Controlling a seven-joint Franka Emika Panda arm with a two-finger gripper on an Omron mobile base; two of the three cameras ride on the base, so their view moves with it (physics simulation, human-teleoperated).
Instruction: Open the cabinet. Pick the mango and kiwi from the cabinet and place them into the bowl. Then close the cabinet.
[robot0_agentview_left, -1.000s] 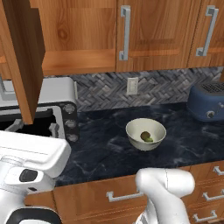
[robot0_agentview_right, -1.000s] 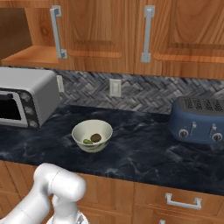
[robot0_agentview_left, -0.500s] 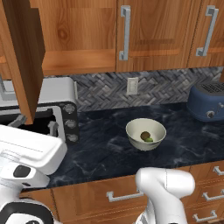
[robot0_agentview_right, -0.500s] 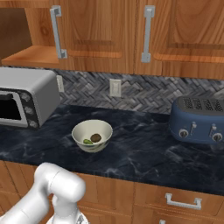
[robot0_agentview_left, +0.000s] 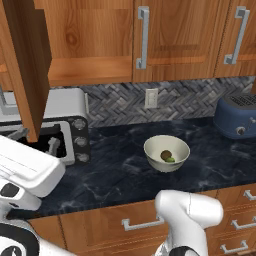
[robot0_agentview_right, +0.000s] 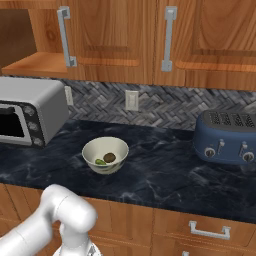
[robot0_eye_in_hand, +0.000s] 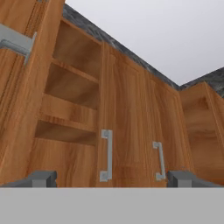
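Both fruits already lie in the bowl (robot0_agentview_left: 166, 153) on the dark counter (robot0_agentview_left: 125, 170) — the brown kiwi (robot0_agentview_left: 166, 155) with the green mango (robot0_agentview_left: 171, 160) touching it at about four o'clock — so the step in hand looks to be closing the cabinet (robot0_eye_in_hand: 78, 131). Its left door (robot0_agentview_left: 27, 65) stands swung out, edge-on at ten o'clock in the left base view, the shelves (robot0_eye_in_hand: 70, 105) behind it bare. In the hand view the gripper (robot0_eye_in_hand: 112, 178) looks up at the cabinet, its fingertips (robot0_eye_in_hand: 41, 178) spread wide with nothing between them. The next move likely calls for getting behind the open door and pushing it shut. The microwave (robot0_agentview_right: 30, 112) sits below that door, the blue toaster (robot0_agentview_right: 227, 137) at three o'clock — neither seems in the way.
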